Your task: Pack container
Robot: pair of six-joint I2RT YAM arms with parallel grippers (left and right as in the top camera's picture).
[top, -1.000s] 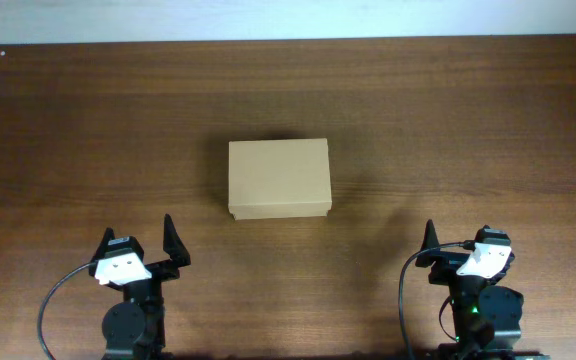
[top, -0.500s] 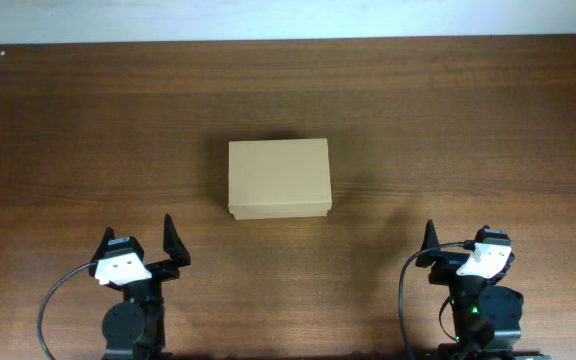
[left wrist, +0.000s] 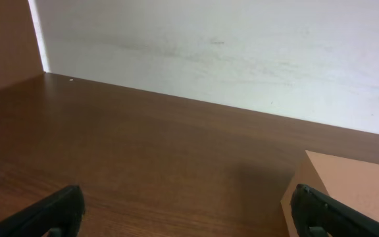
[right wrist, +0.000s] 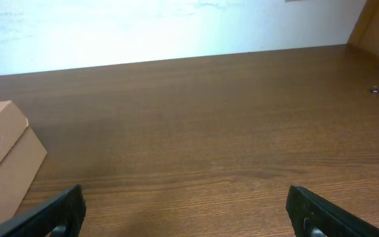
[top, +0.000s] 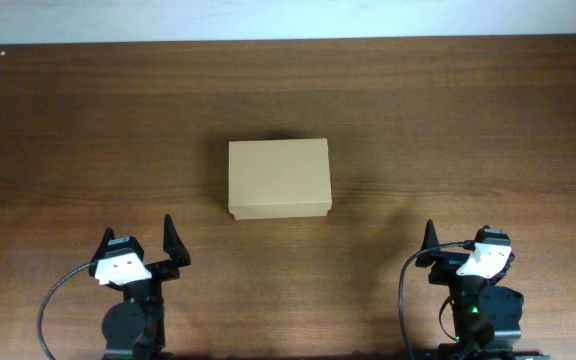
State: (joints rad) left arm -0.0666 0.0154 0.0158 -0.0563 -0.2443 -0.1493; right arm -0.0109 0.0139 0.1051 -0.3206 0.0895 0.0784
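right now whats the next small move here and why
Probably ease the left arm forward toward the near edge of the box, to start opening it. The box sits shut in the middle of the table, and the left arm and right arm both rest at the near side, jaws open, empty, well short of it. The left looks slightly closer.
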